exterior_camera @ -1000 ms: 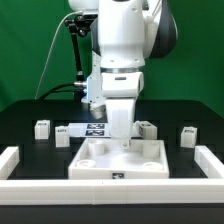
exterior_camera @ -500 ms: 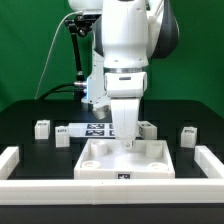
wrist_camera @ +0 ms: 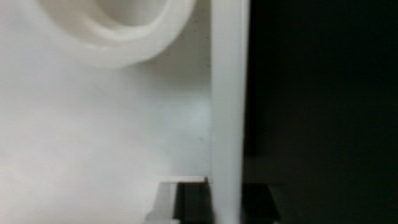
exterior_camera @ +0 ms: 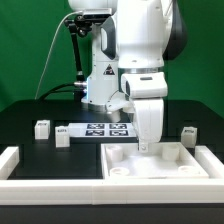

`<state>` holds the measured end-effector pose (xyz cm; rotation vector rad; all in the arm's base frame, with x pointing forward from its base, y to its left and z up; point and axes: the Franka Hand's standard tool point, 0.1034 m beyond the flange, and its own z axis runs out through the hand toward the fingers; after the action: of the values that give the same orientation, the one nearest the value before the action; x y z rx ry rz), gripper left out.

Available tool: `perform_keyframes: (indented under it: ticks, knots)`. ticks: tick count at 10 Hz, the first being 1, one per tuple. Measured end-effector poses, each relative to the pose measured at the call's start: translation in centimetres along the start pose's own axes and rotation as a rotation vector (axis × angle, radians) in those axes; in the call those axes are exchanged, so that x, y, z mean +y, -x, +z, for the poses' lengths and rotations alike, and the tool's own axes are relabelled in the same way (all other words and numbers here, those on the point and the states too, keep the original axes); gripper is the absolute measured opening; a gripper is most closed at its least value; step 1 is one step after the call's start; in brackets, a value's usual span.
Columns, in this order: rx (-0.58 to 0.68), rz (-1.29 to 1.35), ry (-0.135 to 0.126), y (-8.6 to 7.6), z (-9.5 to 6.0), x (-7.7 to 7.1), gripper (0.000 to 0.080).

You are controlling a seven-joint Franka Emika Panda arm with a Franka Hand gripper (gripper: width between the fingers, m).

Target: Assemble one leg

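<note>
My gripper [exterior_camera: 148, 146] is shut on the far rim of the large white tray piece [exterior_camera: 165, 165], which lies flat at the exterior view's right. In the wrist view the dark fingers [wrist_camera: 192, 205] stand on either side of the tray's rim [wrist_camera: 228, 100], with my gripper [wrist_camera: 228, 205] clamped on it and a round socket [wrist_camera: 125, 30] beside it. Small white legs stand apart on the black table: one [exterior_camera: 40, 127] at the exterior view's left, one [exterior_camera: 62, 133] by the marker board, and one [exterior_camera: 188, 131] at the right. None is held.
The marker board [exterior_camera: 105, 128] lies behind the tray. A white border rail [exterior_camera: 40, 183] runs along the front and the left side [exterior_camera: 8, 158] of the table. A dark stand with cables [exterior_camera: 78, 60] rises at the back.
My gripper has moved to the exterior view's right and the tray piece has slid along with it. The leg behind the tray is now hidden by the arm.
</note>
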<state>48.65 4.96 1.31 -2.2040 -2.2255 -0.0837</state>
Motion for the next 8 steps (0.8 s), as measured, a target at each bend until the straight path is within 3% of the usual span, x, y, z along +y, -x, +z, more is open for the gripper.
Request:
perform_keyframes:
  ticks: [5, 8]
  knots:
    - [-0.001, 0.039, -0.013, -2.0, 0.1, 0.3, 0.0057]
    - [-0.003, 0.051, -0.014, -2.0, 0.1, 0.3, 0.0057]
